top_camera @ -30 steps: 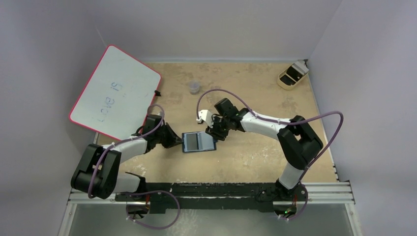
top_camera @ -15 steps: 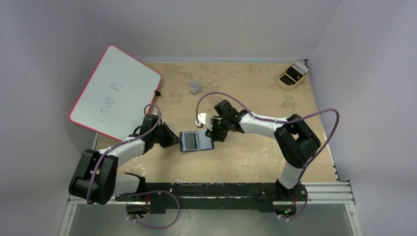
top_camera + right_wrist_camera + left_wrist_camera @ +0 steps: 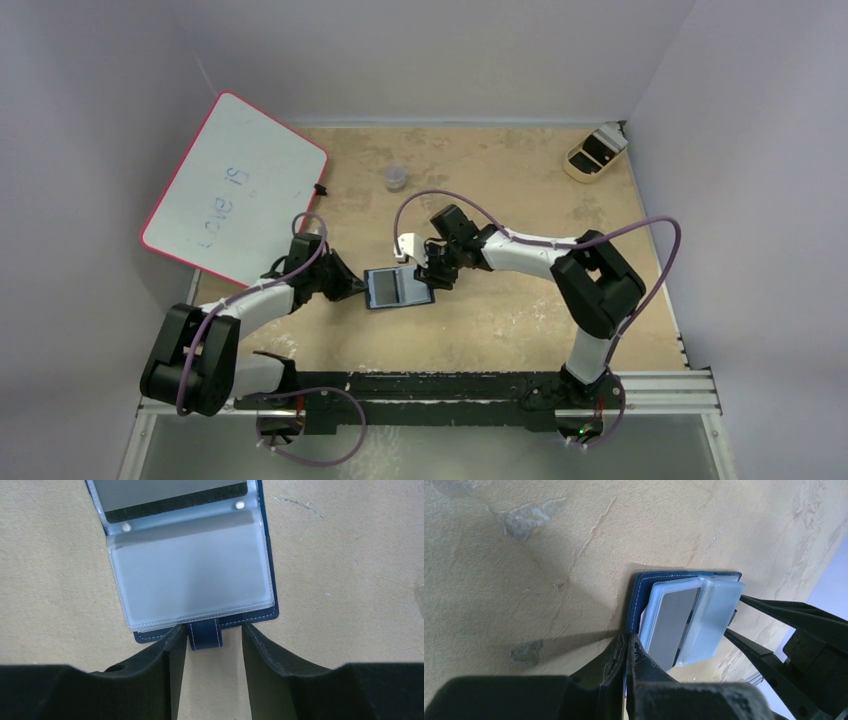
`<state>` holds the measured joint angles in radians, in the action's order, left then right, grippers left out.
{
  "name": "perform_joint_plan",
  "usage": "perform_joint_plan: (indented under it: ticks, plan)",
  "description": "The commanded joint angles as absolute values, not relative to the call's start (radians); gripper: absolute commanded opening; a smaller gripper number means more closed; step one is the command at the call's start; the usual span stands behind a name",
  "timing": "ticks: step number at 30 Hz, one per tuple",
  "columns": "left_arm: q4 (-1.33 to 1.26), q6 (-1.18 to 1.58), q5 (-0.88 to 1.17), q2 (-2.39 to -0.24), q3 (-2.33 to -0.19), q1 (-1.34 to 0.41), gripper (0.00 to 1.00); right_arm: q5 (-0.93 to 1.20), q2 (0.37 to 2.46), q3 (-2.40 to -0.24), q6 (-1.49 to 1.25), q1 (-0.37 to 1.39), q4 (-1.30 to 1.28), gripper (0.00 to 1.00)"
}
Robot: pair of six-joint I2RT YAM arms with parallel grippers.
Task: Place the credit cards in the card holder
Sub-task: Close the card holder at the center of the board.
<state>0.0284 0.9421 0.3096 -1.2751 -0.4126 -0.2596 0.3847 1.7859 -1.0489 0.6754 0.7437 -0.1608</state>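
Left jaws clenched on card holder [image 3: 638, 595] edge; right jaws released (straddling snap tab [image 3: 204, 635])

Jaws tight on card holder [image 3: 637, 597] edge

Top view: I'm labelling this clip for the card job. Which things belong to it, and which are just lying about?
Part of the job:
card holder, lying open
grey card tucked inside it
left claw, pinching its edge
right claw, open either side of the tab

Lying about:
whiteboard
small clear cup
tan tray
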Motion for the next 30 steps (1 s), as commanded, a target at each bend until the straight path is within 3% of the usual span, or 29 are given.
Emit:
perform_joint_plan:
  ticks: [1,5,10,21,30]
  plan:
    - [0.012,0.95,0.304,-1.258,-0.427,-0.25,0.0,0.393,1.781,-1.076,0.698,0.764,-0.11,0.48]
    - [0.031,0.952,0.3,-1.255,-0.433,-0.249,0.0,0.377,1.782,-1.07,0.704,0.767,-0.086,0.43]
    - [0.103,0.931,0.249,-1.247,-0.459,-0.249,0.0,0.351,1.739,-1.033,0.679,0.767,-0.008,0.19]
    - [0.203,0.905,0.154,-1.233,-0.49,-0.235,0.0,0.316,1.631,-0.855,0.436,0.759,0.28,0.09]
    - [0.233,0.909,0.129,-1.242,-0.512,-0.233,0.0,0.436,1.636,-0.818,0.207,0.758,0.458,0.11]
